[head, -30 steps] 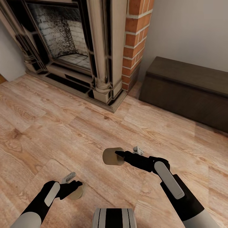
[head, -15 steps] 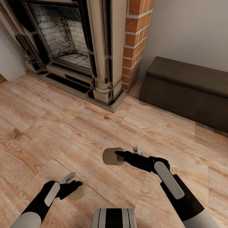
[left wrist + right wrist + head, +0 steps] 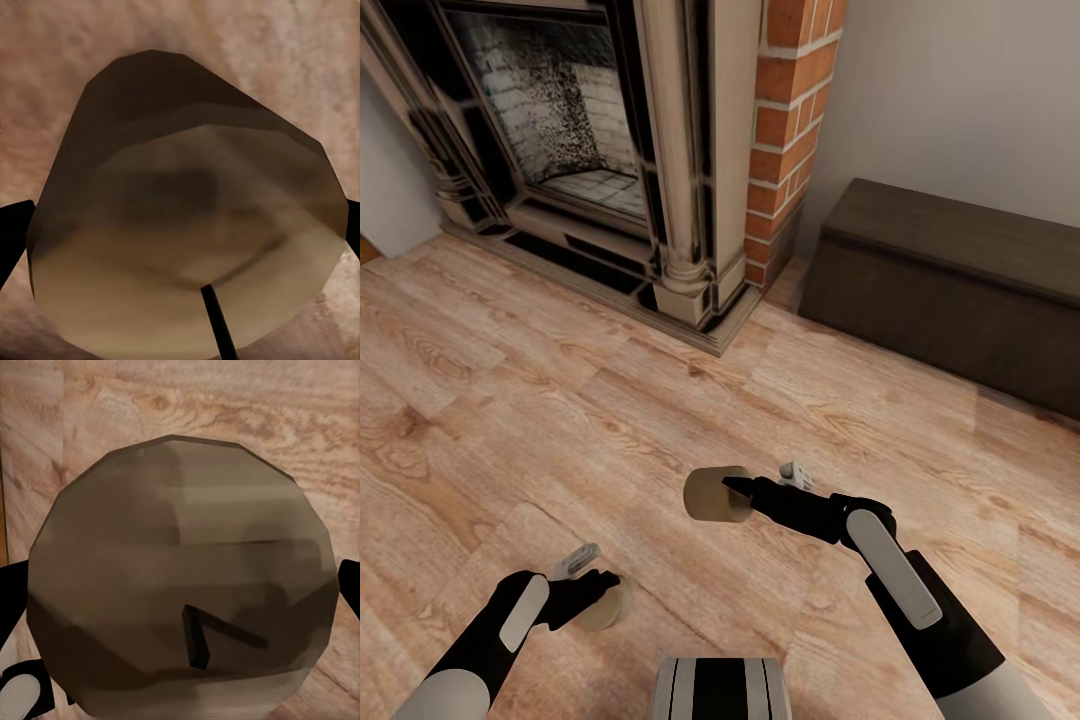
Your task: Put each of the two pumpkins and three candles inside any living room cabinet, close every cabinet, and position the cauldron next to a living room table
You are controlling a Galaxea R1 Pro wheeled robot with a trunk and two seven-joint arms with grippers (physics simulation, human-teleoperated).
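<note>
Pale wood-plank floor [image 3: 560, 420] bears the fireplace surround [image 3: 660, 200] and the dark brown cabinet [image 3: 950, 290]

Living room: fireplace [image 3: 590, 150]; wooden floor [image 3: 560, 420]; cabinet [image 3: 950, 280]

Floor [image 3: 540, 400]: pale wood planks, strong grain, evenly lit. Fireplace [image 3: 575, 130] at the floor's far left edge: cream stone surround, black trim, sooty white-brick firebox. Red brick column [image 3: 785, 120] just beside it. Plain grey-white wall [image 3: 960, 90] behind. Long low dark brown unit [image 3: 950, 280] against the wall, front shut.
</note>
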